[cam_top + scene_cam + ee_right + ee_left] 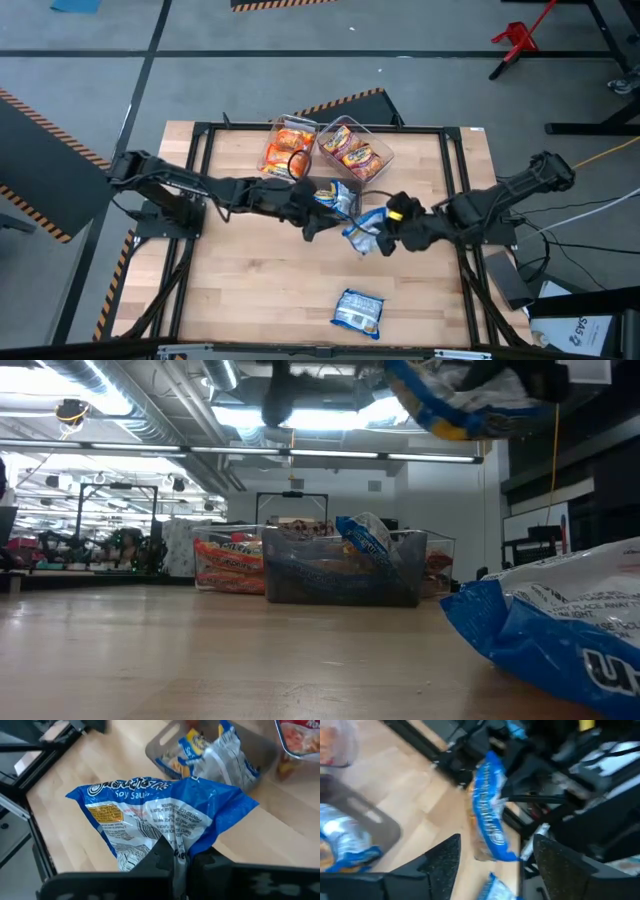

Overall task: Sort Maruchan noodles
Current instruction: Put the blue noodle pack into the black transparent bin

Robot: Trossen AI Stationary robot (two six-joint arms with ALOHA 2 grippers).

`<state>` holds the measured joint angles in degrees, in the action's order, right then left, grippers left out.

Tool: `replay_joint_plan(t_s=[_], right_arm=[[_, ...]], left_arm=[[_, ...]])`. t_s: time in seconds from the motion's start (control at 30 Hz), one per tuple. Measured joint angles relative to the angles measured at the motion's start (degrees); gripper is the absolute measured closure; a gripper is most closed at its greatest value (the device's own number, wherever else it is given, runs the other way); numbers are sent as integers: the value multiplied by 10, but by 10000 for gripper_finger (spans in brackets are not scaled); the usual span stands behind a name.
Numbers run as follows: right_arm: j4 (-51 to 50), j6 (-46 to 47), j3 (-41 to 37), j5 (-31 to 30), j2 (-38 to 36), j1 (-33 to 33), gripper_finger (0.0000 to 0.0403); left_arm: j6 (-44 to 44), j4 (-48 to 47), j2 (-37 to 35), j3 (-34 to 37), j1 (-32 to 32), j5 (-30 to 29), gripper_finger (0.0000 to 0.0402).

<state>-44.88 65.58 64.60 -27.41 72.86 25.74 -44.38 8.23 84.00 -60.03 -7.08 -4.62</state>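
My right gripper (pixel 383 238) (pixel 176 862) is shut on a blue-and-white noodle packet (pixel 362 230) (pixel 160 815) above the table's middle. In the low view that packet (pixel 450 400) shows high up. My left gripper (pixel 312 220) (pixel 495 870) is open, just left of it, beside a dark grey bin (pixel 338 197) that holds blue packets (pixel 220 750). Another blue packet (pixel 358 312) (pixel 570 630) lies flat near the table's near edge. Orange packets (pixel 288 150) and red-and-white packets (pixel 352 152) fill two clear bins at the far side. My right gripper pinches the blue-and-white packet between its two fingers at one crumpled edge (pixel 175 845), coming from the table's right. The packet sticks out ahead of the fingers toward the left arm, lifted clear of the table.
Two clear bins and one dark grey bin stand close together at the far middle of the table (pixel 250 270). A black frame (pixel 200 135) runs around the tabletop. Bare wood lies left and right of the loose packet near the near edge.
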Motion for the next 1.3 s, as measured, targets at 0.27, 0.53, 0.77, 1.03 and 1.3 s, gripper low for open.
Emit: replay_joint_plan(t_s=[0.27,0.53,0.77,1.03,1.3], right_arm=[[45,-45,0,19,1,-52,393],[71,-72,0,11,2,-68,391],[121,-91,0,4,2,-68,391],[125,-121,0,0,6,-67,391],[156,-177,0,15,5,-67,344]], left_arm=[[17,29,46,1,2,-24,117],[-15,46,77,1,-1,-32,117],[-17,73,77,1,4,-71,118],[-16,78,77,1,5,-89,170],[13,79,77,1,6,-92,286]])
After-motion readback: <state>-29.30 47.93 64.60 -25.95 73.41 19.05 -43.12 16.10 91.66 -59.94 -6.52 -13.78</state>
